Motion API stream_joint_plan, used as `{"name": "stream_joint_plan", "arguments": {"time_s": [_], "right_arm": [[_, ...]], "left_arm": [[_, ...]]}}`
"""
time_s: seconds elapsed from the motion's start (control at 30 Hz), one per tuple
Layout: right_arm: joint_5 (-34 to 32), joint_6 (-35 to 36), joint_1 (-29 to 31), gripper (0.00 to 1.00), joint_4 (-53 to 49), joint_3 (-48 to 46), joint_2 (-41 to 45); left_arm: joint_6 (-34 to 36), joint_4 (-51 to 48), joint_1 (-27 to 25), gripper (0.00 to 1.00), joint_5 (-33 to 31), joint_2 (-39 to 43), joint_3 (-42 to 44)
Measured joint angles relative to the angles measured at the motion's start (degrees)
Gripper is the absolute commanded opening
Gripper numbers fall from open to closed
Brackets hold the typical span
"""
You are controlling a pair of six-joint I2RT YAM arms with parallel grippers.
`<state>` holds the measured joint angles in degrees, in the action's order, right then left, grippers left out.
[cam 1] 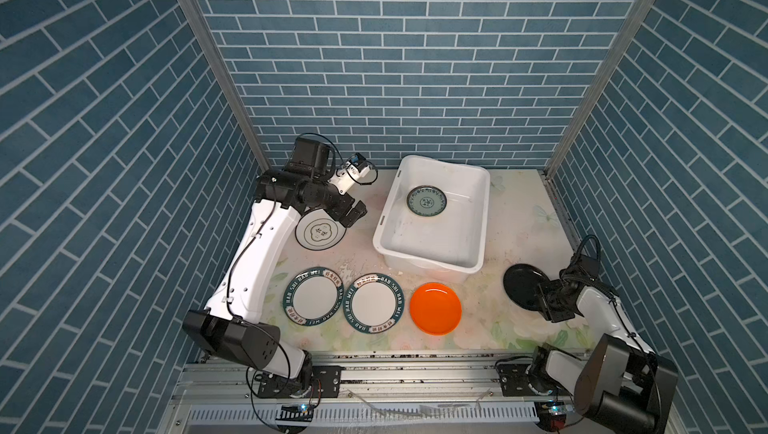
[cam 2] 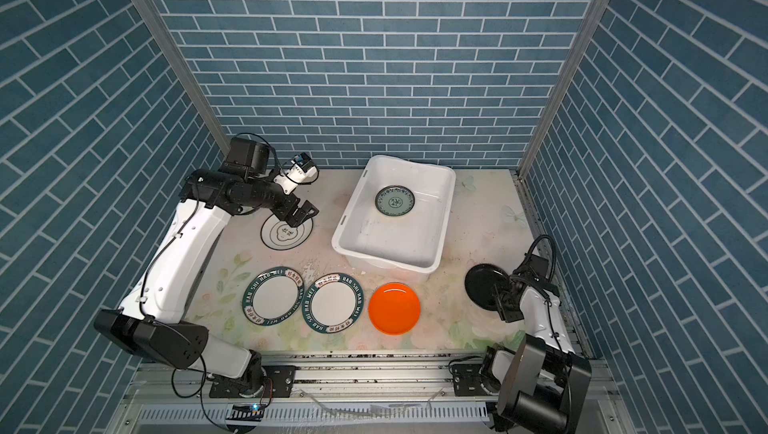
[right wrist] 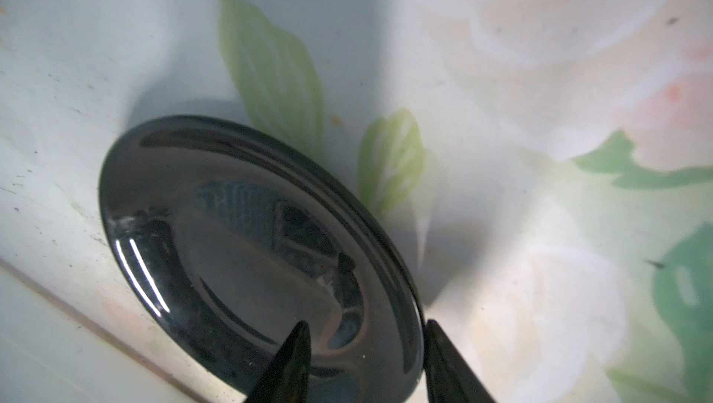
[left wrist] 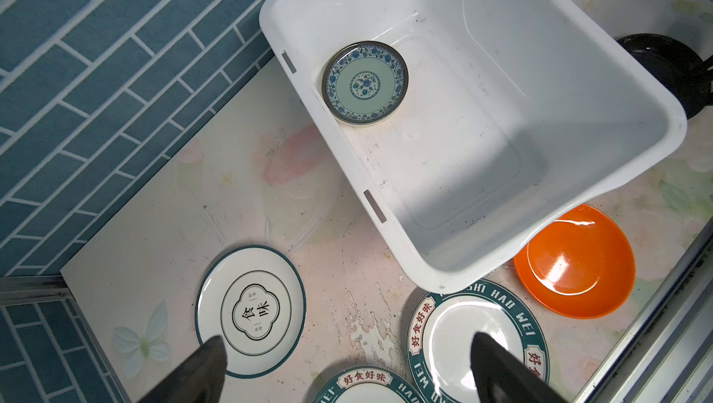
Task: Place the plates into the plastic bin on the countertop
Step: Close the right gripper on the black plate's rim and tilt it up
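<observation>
countertop (cam 1: 519, 211): pale, printed with faint flowers and a butterfly; it bears the bin and every plate outside it
orange plate (cam 1: 435, 308): lies flat near the front edge, about the middle; just in front of the bin's near end; untouched
right green-rimmed plate (cam 1: 373, 304): white centre, lettered rim; just beside the orange plate, a narrow gap between them
left green-rimmed plate (cam 1: 314, 296): same pattern; its rim meets its neighbour's; the left arm's white link passes beside it
black plate (cam 1: 521, 282): glossy; on the right side of the counter, apart from the bin; whether flat or tipped cannot be told
right gripper (right wrist: 365, 324): at the black plate's near rim; one finger over the plate's inside, one just outside the rim; fingers partly apart; whether they already pinch cannot be told
black-rimmed plate (cam 1: 318, 234): white, with a lobed emblem and characters; flat on the left side, left of the bin, partly under the left gripper
left gripper (cam 1: 355, 213): hovers above that plate's far edge; fingers spread wide, holding nothing
plastic bin (cam 1: 432, 245): white tub, set at a slant toward the back wall
blue-green patterned plate (cam 1: 427, 202): the one plate seen inside the bin, on its floor at the far end; the left wrist view shows a pale edge under it
</observation>
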<state>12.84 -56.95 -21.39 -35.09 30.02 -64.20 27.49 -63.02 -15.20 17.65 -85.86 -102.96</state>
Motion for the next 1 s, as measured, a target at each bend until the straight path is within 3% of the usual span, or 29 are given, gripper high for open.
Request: {"name": "stream_joint_plan", "arguments": {"time_s": [0.63,1.0], "right_arm": [[5.9,0.0,0.0,0.39,9.7,-1.0,-5.1],[6.7,0.0,0.0,0.27,14.2,-2.8,-4.9]], "left_arm": [[0.0,1.2,0.0,1.00,0.3,-1.2,0.3],[-0.5,2.3,0.0,0.99,0.2,-1.2,0.3]]}}
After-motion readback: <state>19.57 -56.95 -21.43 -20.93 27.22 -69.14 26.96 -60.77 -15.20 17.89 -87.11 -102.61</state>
